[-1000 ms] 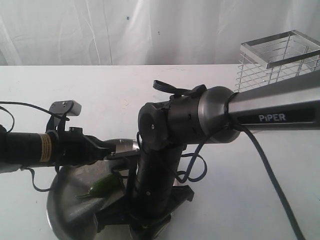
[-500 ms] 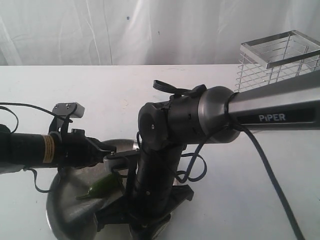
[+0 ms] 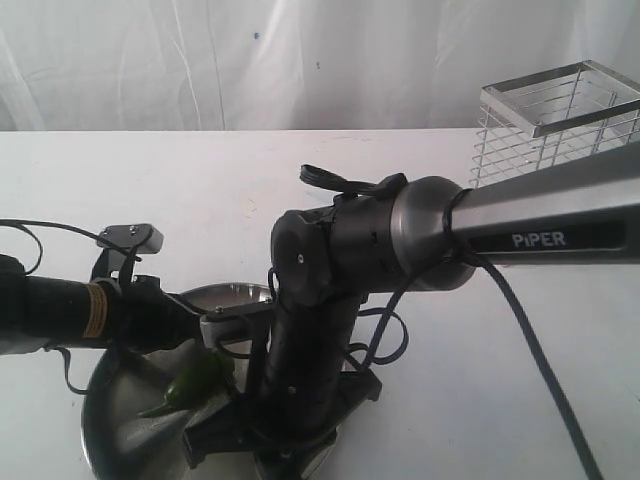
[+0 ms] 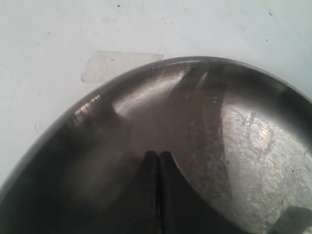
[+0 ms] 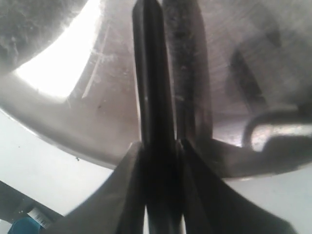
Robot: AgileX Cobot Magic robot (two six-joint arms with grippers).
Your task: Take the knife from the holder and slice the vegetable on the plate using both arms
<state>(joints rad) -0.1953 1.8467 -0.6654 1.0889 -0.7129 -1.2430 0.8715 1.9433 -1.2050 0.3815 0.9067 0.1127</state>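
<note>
Hidden: the right arm (image 3: 330,330) covers much of the plate (image 3: 110,420) and its own gripper in the exterior view; the plate's lower edge is cut off.
Hard to make out: both wrist views are dark and blurred.
Surface: white table (image 3: 200,200), white curtain (image 3: 250,60) behind.
Holder: chrome wire holder (image 3: 555,125) at the far right of the table, well apart from the plate; contents cannot be told.
Plate: holds the green vegetable (image 3: 185,388), under the left arm (image 3: 90,310).
Left gripper (image 4: 158,158): fingertips pressed together over the plate, nothing seen between them.
Right gripper (image 5: 158,146): fingers clamped on the knife (image 5: 151,73), its dark blade lying over the plate.
</note>
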